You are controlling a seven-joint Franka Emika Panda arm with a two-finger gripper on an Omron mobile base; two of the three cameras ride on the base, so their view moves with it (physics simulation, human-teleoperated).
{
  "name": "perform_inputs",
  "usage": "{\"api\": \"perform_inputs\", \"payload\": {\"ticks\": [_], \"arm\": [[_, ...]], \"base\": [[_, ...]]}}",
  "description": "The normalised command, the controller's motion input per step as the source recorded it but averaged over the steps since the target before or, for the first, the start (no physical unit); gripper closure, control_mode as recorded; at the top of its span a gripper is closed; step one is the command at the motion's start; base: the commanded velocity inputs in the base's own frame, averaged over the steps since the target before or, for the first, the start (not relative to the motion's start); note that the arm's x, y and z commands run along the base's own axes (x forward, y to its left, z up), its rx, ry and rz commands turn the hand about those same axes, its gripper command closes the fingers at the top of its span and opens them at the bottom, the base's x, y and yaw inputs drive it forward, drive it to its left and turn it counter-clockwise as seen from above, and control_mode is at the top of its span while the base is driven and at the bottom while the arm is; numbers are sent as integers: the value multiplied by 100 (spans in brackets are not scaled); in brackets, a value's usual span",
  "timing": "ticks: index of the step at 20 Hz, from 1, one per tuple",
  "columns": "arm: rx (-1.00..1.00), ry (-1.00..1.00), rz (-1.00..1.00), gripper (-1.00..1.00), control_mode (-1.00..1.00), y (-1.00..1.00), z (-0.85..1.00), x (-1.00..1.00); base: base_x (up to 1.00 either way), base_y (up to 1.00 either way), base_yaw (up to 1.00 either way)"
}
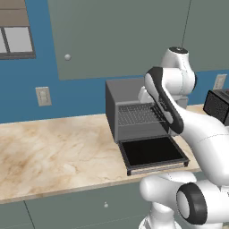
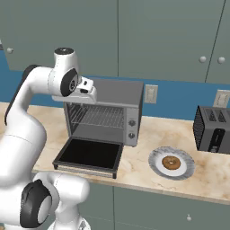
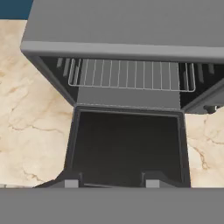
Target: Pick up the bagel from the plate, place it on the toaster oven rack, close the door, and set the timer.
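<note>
The bagel (image 2: pixel 171 162) lies on the plate (image 2: pixel 185 173) on the counter, right of the toaster oven (image 2: pixel 119 92). The oven's door (image 2: pixel 90 155) is folded down flat and the rack (image 2: pixel 101 117) sits bare inside the cavity. My gripper (image 3: pixel 111 181) hangs above the front of the open door (image 3: pixel 127 144) and looks down into the oven. Its two fingertips (image 3: pixel 72 181) stand apart with nothing between them. The rack (image 3: pixel 131 74) shows beyond the door. The bagel is well off to the right of the gripper.
A black mesh-sided box (image 2: pixel 213 128) stands at the counter's right end. The oven's knob panel (image 2: pixel 131 126) is on its right side. Wall cabinets hang above. Bare marble counter (image 1: pixel 53 147) stretches left of the oven (image 1: pixel 123 91).
</note>
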Motion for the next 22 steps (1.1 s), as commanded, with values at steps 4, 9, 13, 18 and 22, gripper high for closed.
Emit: {"api": "perform_inputs", "payload": {"ticks": [4,9,13,18,22], "arm": [[1,0,0,-100,-100,-1,0,-8],[15,-6,-3,-100,-100,-31,0,-33],[23,-14,0,-100,-100,-42,0,-42],[23,-11,0,-100,-100,-40,-3,-34],[22,-5,0,-100,-100,-34,-15,-17]], "base": [[0,0,0],[0,0,0],[0,0,0],[0,0,0],[0,0,0]]}}
